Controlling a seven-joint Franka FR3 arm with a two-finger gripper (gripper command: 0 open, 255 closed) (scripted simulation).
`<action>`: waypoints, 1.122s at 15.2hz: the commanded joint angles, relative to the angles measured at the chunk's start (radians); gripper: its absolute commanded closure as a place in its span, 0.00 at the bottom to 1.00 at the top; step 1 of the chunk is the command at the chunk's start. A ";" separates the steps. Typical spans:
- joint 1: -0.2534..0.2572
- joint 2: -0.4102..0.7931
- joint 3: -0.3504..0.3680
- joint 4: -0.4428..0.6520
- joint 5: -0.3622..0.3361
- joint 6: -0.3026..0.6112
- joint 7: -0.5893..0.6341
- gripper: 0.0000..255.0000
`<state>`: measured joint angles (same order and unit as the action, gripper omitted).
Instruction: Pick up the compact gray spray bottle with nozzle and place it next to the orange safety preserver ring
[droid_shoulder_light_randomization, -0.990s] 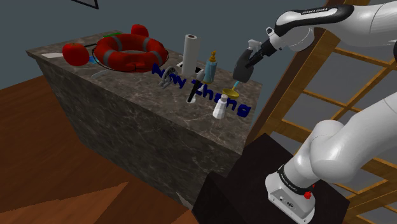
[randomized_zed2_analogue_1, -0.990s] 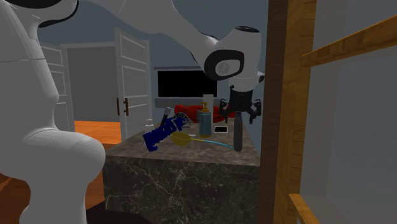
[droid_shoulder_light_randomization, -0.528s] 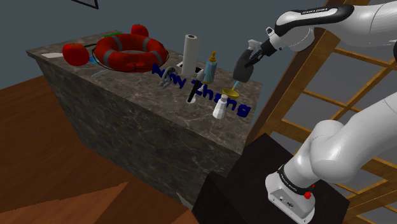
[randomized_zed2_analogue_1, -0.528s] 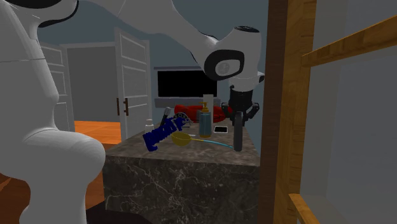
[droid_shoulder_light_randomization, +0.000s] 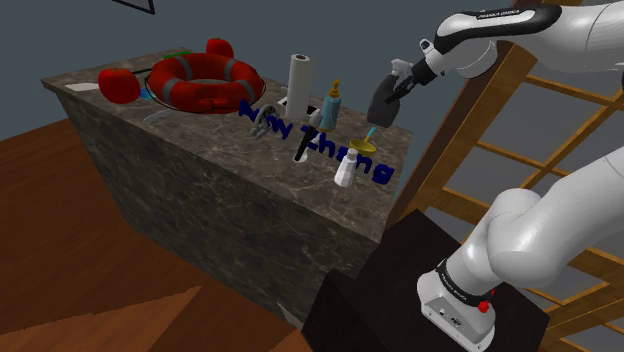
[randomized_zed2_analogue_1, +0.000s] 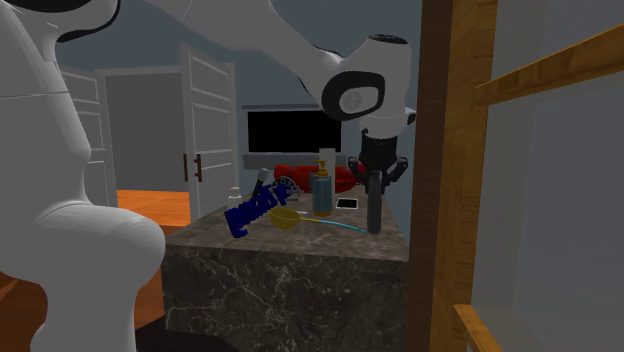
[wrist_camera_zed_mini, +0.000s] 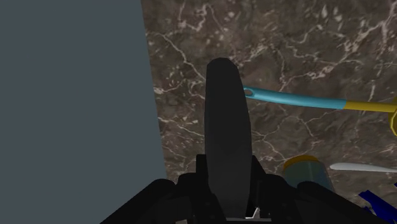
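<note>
Okay, fingers (wrist_camera_zed_mini: 191, 188) are clamping the gray spray bottle (randomized_zed2_analogue_1: 373, 205) low over the near end of the table (droid_shoulder_light_randomization: 230, 150), well apart from the orange ring (droid_shoulder_light_randomization: 205, 80), and I'm worrying about it clipping the soap bottle (droid_shoulder_light_randomization: 331, 105) or white roll (droid_shoulder_light_randomization: 299, 78) standing between if I'm carrying it low.

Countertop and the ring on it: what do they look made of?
Countertop: polished dark stone, marble-like, going by the white veining. Ring: orange-red with grey bands, smooth and slightly glossy; it could be plastic or coated foam, and the look doesn't settle which.
</note>
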<state>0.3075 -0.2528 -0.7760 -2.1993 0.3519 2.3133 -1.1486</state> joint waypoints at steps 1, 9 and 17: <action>-0.004 -0.007 0.008 0.018 -0.013 -0.021 0.018 1.00; -0.019 -0.033 0.033 0.099 -0.058 -0.113 0.080 1.00; -0.023 -0.041 0.049 0.195 -0.084 -0.208 0.128 1.00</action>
<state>0.2851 -0.2921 -0.7294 -2.0164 0.2718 2.1180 -1.0268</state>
